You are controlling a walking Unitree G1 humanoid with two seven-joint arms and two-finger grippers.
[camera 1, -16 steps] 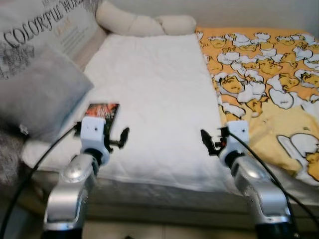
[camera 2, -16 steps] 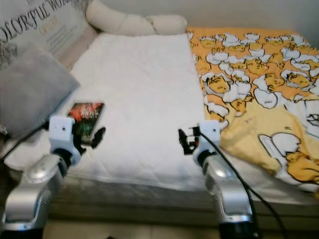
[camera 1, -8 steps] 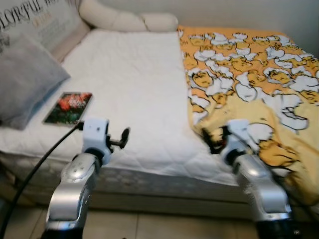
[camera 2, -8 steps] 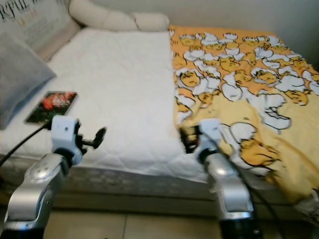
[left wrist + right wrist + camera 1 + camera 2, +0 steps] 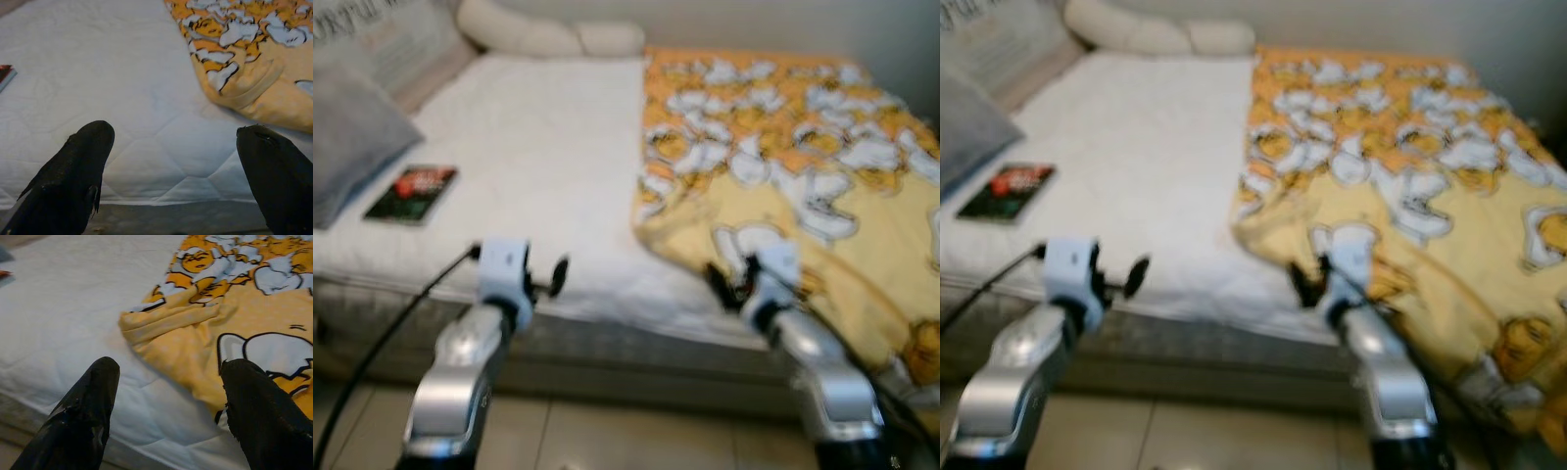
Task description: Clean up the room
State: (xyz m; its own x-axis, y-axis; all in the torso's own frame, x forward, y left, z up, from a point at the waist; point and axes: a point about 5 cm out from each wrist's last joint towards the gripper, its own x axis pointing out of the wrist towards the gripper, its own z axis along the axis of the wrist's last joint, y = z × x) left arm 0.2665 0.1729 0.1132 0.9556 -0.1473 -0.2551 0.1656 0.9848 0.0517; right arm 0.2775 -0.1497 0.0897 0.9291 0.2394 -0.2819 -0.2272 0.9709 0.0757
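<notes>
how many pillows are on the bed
3, possibly more past the left edge. A grey pillow lies at the bed's left side near the book, a printed one sits behind it, and a long cream one lies along the far end.

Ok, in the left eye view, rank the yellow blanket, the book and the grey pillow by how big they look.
1. Yellow blanket, by far the largest.
2. Grey pillow, though the picture's edge cuts it off, so its full size is unsure.
3. Book, the smallest.

yellow cartoon blanket (image 5: 803, 186) rumpled across bed (image 5: 529, 186), book (image 5: 411, 182) flat
</notes>
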